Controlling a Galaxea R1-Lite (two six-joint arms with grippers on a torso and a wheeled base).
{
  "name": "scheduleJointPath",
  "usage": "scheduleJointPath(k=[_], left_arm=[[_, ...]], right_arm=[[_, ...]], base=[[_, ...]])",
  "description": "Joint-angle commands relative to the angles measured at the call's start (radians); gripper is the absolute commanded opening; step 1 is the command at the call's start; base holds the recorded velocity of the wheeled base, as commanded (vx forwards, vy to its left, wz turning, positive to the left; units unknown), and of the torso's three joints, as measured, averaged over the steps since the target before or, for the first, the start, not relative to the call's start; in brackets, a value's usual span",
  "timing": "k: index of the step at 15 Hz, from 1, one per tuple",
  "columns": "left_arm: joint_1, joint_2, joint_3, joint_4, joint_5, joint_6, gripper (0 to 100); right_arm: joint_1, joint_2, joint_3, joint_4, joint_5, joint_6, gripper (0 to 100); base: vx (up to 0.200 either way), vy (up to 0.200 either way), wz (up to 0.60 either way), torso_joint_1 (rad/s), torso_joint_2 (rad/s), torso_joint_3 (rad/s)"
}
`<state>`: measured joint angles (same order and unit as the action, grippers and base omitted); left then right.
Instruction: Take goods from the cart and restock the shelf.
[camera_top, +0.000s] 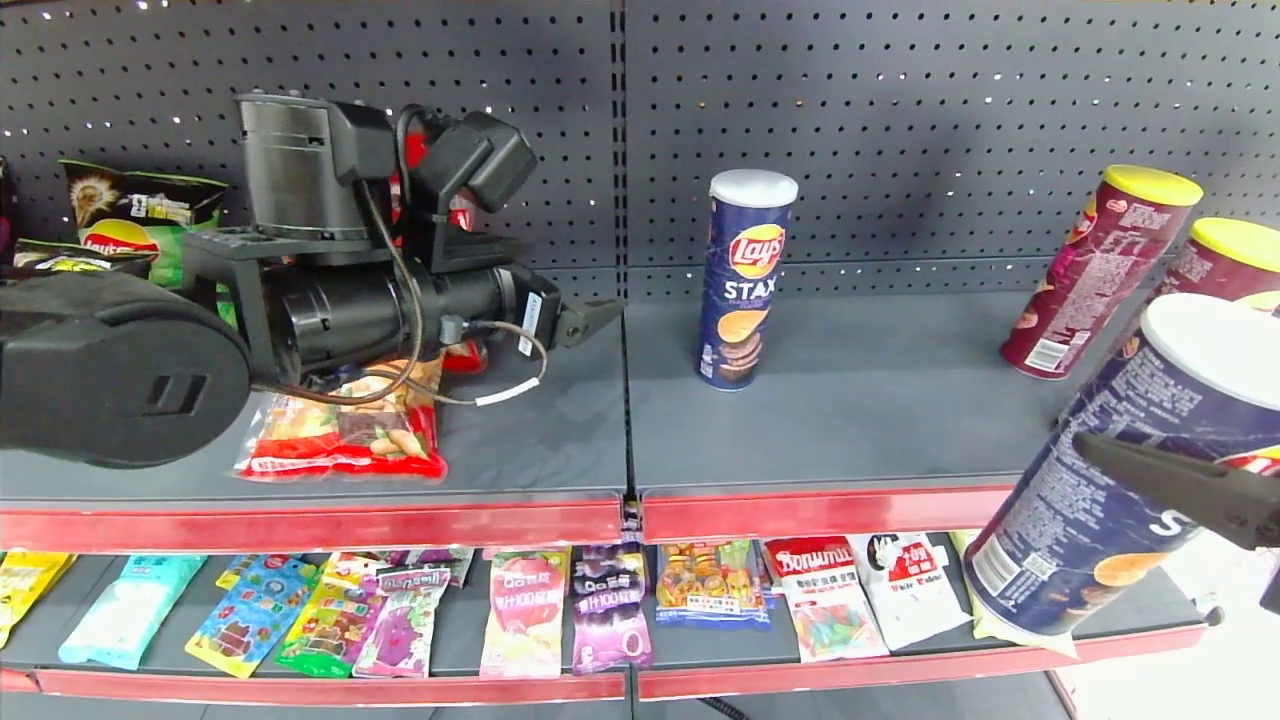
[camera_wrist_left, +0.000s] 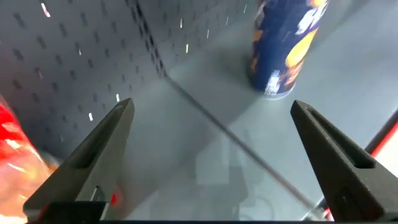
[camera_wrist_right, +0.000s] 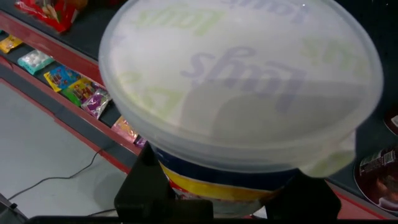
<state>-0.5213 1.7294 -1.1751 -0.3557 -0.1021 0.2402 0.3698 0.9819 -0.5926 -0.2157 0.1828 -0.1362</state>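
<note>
The held blue can (camera_top: 1100, 480) runs off the head view's right edge. It hides the far finger of the right gripper (camera_top: 1175, 480) clamped on it, and much of the second maroon can (camera_top: 1215, 262). The left arm (camera_top: 380, 300) covers the top of the red snack bag (camera_top: 340, 440). In the left wrist view the standing blue can (camera_wrist_left: 283, 53) is cut off above, and a red shape (camera_wrist_left: 15, 162) is too blurred to identify. In the right wrist view the lid (camera_wrist_right: 242, 81) conceals the can's body.
</note>
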Motion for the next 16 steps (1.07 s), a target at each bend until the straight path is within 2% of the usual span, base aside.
scheduleJointPath(k=[1, 5, 6, 11, 14, 16], left_arm=[[0.001, 0.019, -0.017, 0.001, -0.013, -0.001, 100], [-0.002, 0.099, -0.092, -0.025, -0.062, -0.001, 100], [-0.011, 0.136, -0.126, -0.022, -0.113, 0.001, 100], [-0.042, 0.211, -0.199, -0.026, -0.156, -0.001, 100], [-0.039, 0.156, -0.166, 0.026, -0.142, 0.011, 100], [-0.039, 0.11, -0.135, 0.058, -0.083, 0.054, 100]], right_arm=[[0.001, 0.015, -0.003, -0.001, 0.0, 0.0, 0], [0.001, 0.026, -0.01, -0.001, 0.0, 0.0, 0], [0.001, 0.024, -0.012, -0.001, 0.0, 0.0, 0], [0.0, 0.015, -0.013, -0.001, -0.003, 0.0, 0], [-0.002, 0.015, -0.016, -0.001, -0.003, 0.0, 0], [0.0, 0.017, -0.016, 0.001, -0.003, -0.002, 0]], base=[[0.0, 0.0, 0.0, 0.0, 0.0, 0.0], [0.0, 0.0, 0.0, 0.0, 0.0, 0.0], [0.0, 0.0, 0.0, 0.0, 0.0, 0.0], [0.0, 0.0, 0.0, 0.0, 0.0, 0.0], [0.0, 0.0, 0.0, 0.0, 0.0, 0.0], [0.0, 0.0, 0.0, 0.0, 0.0, 0.0]])
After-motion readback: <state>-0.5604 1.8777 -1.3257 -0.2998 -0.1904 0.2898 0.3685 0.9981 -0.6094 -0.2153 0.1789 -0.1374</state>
